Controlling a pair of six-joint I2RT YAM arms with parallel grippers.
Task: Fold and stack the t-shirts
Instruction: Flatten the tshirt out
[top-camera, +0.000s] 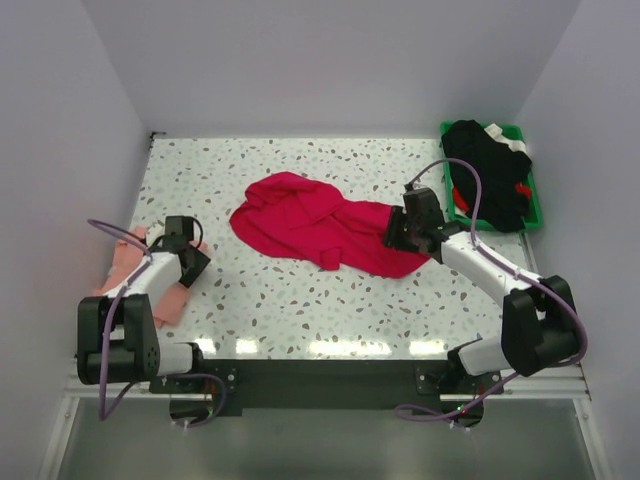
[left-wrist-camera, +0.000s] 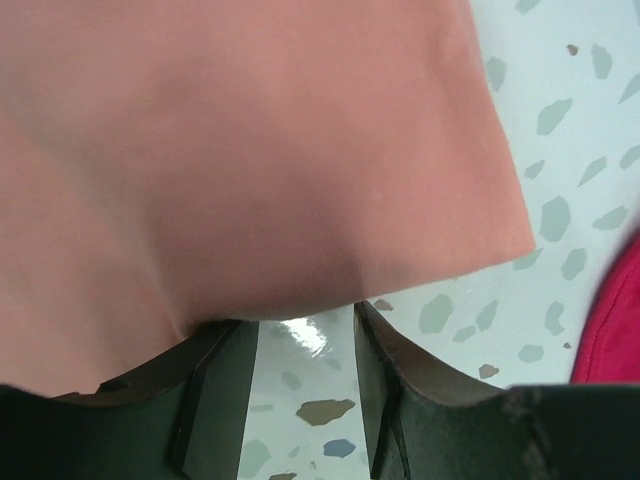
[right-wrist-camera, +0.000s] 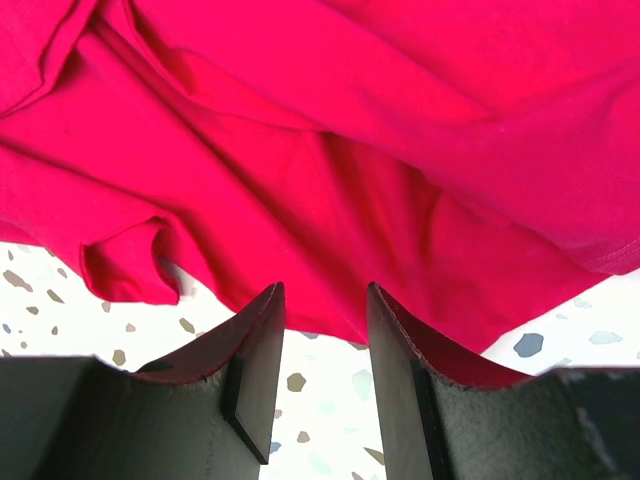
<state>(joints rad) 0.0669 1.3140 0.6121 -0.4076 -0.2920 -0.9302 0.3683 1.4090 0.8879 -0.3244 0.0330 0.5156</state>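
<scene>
I logged left hand (left-wrist-camera: 298, 318) half open at edge of pink shirt (left-wrist-camera: 250, 150), right hand (right-wrist-camera: 325, 290) half open at hem of red shirt (right-wrist-camera: 350, 150).

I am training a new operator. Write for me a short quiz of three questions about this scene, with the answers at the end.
1. True or false: the red t-shirt lies neatly folded.
2. Where is the pink t-shirt?
A. in the green bin
B. at the left edge of the table, by the left fingers
C. under the red t-shirt
3. Short answer: is cloth clamped between the right fingers?

Key
1. False: it lies crumpled mid-table.
2. B
3. No: they stand apart at the red t-shirt's edge, with bare table between them.
</scene>
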